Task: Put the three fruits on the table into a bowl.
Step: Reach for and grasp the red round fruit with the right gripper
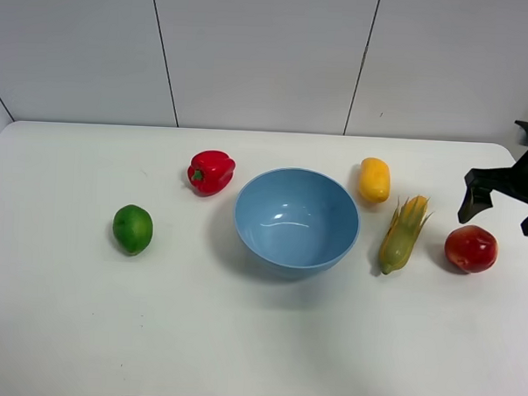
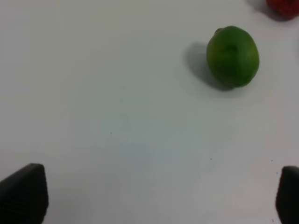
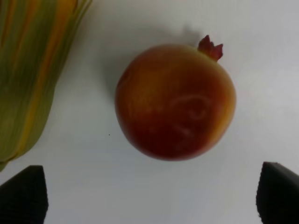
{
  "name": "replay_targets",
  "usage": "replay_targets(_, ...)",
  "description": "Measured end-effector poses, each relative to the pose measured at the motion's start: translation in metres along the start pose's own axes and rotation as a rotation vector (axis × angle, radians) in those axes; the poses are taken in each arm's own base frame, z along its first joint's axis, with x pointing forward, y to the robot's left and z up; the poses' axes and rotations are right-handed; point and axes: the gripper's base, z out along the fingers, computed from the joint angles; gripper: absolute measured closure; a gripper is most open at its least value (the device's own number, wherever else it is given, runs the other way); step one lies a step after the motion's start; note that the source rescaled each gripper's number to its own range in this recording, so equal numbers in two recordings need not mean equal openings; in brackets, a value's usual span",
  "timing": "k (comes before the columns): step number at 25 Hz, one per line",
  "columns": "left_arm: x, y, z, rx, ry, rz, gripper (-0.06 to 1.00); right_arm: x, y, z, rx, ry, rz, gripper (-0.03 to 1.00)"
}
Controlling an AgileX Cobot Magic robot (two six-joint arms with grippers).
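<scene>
On the white table [image 1: 240,337] stands the light-blue bowl [image 1: 296,217], with nothing in it. The green lime-like fruit [image 1: 133,228] [image 2: 233,56] lies to its left. Right of the bowl's far side rests the yellow-orange mango-like fruit [image 1: 374,179]. The round red fruit [image 1: 470,248] [image 3: 175,101] sits at the far right. My right gripper [image 1: 504,208] [image 3: 150,193] hovers just above and behind it, open, its fingers spread wider than the fruit. My left gripper [image 2: 154,196] is open over bare table, well short of the lime, and is out of the exterior high view.
A red bell pepper [image 1: 211,171] lies left of the bowl's far side. A husked corn ear [image 1: 403,232] [image 3: 32,70] lies between the bowl and the red fruit, close beside that fruit.
</scene>
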Motion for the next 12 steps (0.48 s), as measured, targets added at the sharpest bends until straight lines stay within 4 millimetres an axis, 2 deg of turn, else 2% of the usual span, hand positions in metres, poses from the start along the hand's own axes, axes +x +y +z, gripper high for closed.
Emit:
replay_targets(4,0.000,0.000,0.000,0.000,0.000,0.000,-0.06,-0.005,-0.003,0.021,-0.001,0.039,0.005,0.26)
replay_targets(12,0.000,0.000,0.000,0.000,0.000,0.000,-0.06,-0.012,-0.006,0.044,0.009,0.054,0.007,0.26)
